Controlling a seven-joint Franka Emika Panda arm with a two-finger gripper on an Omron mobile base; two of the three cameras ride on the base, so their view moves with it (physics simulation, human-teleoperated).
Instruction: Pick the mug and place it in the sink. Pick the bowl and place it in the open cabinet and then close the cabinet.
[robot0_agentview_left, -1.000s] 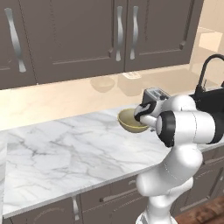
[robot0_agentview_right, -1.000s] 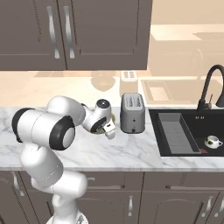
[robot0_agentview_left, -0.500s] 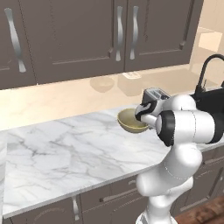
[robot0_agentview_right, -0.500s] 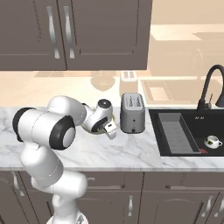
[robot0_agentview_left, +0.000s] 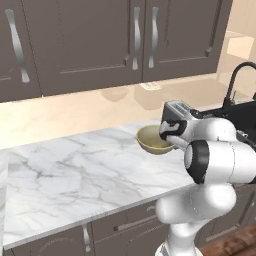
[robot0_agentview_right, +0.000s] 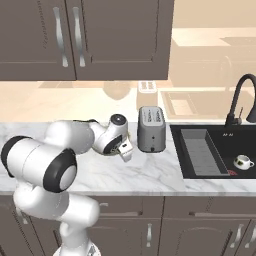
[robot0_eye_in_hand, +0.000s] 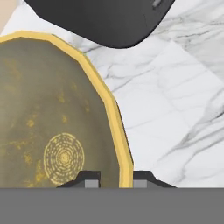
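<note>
The olive-tan bowl (robot0_agentview_left: 151, 139) with its yellow rim (robot0_eye_in_hand: 114, 114) sits on the white marble counter (robot0_agentview_left: 75, 170), just left of the toaster. My gripper (robot0_eye_in_hand: 116, 180) is shut on the bowl's rim, one fingertip (robot0_eye_in_hand: 91, 179) inside the bowl and the other outside. From the left base view the gripper (robot0_agentview_left: 169, 138) meets the bowl's right side. The small white mug (robot0_agentview_right: 242, 161) stands in the black sink (robot0_agentview_right: 210, 170), near its front right corner. The dark upper cabinet (robot0_agentview_left: 100, 40) hangs above the counter, and the doors in view look shut.
A silver toaster (robot0_agentview_right: 151, 128) stands close to the right of my hand, between bowl and sink. A black gooseneck faucet (robot0_agentview_right: 239, 97) rises behind the sink, and a grey ribbed tray (robot0_agentview_right: 197, 150) lies in its left half. Bare marble stretches to the bowl's left.
My jaws have closed onto the bowl's rim. The arm's elbow has sunk lower, and the bowl has shifted only a little.
</note>
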